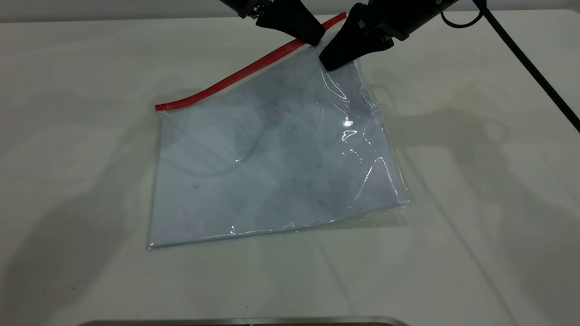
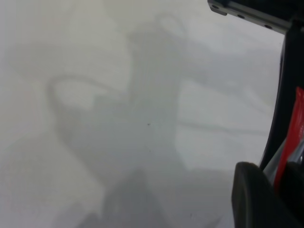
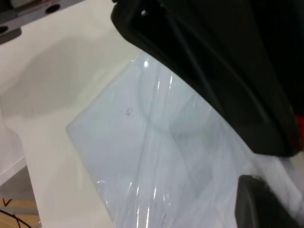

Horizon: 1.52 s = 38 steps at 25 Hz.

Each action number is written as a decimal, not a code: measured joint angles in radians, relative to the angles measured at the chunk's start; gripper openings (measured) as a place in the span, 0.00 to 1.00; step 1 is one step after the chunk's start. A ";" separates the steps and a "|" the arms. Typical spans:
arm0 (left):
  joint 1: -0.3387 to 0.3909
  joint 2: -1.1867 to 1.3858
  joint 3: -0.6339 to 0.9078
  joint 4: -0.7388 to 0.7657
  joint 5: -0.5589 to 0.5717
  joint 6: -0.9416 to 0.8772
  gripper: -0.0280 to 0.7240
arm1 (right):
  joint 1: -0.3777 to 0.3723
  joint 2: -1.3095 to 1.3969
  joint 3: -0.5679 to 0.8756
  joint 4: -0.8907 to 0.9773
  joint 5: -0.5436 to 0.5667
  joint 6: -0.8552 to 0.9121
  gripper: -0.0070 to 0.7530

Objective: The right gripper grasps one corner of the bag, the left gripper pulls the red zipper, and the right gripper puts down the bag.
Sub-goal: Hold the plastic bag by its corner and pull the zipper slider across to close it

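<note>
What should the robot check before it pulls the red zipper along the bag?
1. Right hand holding the bag at its far corner: ok, it looks clamped there.
2. Left hand on the red zipper: ok, the left wrist view shows red between its fingers.
3. Slider tab actually gripped: cannot tell.
4. Zipper strip free of things along its length: ok.
5. Near edge of the bag resting on the table: ok.

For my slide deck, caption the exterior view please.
Right claw grips the bag at its raised far corner while the left claw meets the red zipper.
</note>
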 joint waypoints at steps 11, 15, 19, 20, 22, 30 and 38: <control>-0.002 -0.006 -0.003 -0.045 -0.030 0.025 0.19 | -0.036 -0.041 0.001 -0.004 0.003 -0.030 0.05; -0.003 -0.006 -0.003 -0.041 -0.050 0.027 0.19 | -0.053 -0.044 0.001 0.001 0.007 -0.031 0.05; -0.004 -0.006 -0.003 -0.009 -0.064 0.027 0.19 | -0.066 -0.044 0.001 0.009 0.014 -0.033 0.05; -0.004 -0.006 -0.003 0.003 -0.068 0.027 0.19 | -0.070 -0.044 0.001 0.010 0.017 -0.034 0.05; -0.003 -0.006 -0.004 0.022 -0.077 0.027 0.19 | -0.076 -0.045 0.001 0.013 0.020 -0.037 0.05; 0.043 -0.006 -0.005 0.063 -0.083 0.012 0.19 | -0.110 -0.057 0.001 0.059 0.046 -0.060 0.05; 0.116 -0.006 -0.005 0.109 -0.078 -0.005 0.19 | -0.145 -0.063 0.001 0.143 0.083 -0.102 0.05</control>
